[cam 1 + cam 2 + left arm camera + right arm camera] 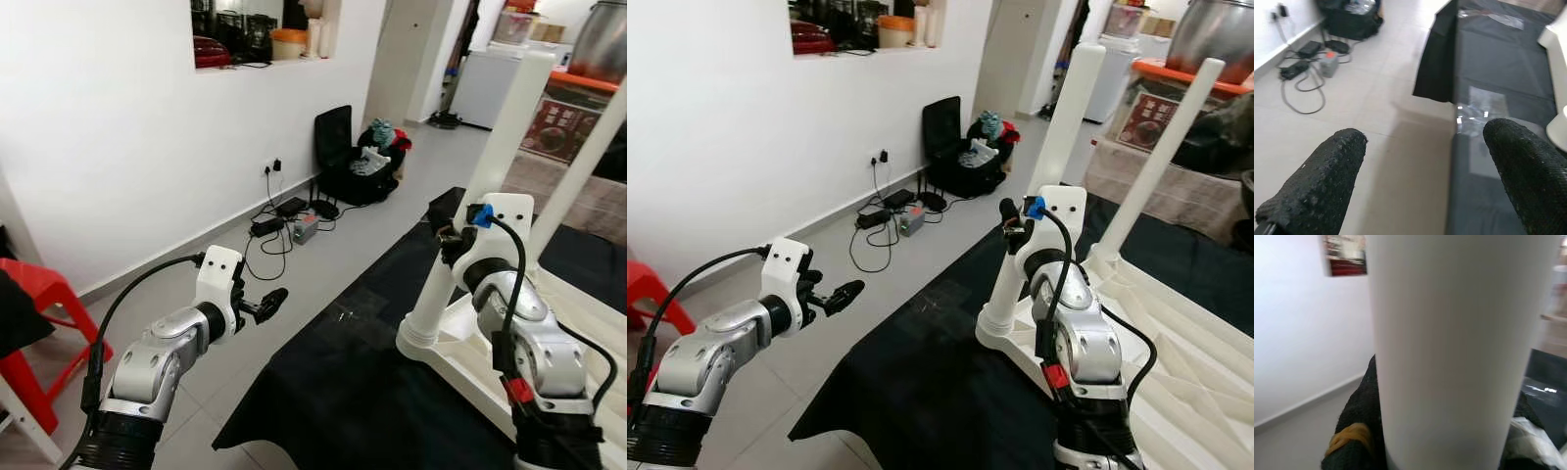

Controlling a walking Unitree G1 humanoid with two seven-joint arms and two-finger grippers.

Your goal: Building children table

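right gripper [1011, 227] jaws clamped round upright white table leg [1048, 162], left gripper [844, 292] jaws parted — over floor

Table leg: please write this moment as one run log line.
right gripper: shut on table leg | left gripper: open, free, above floor | tabletop: upside down on black cloth

red plastic chair [39, 333] at left; black bag [348, 162] with clothes by the white wall [118, 147]; cables and chargers [284, 225] on grey tiled floor [323, 264].
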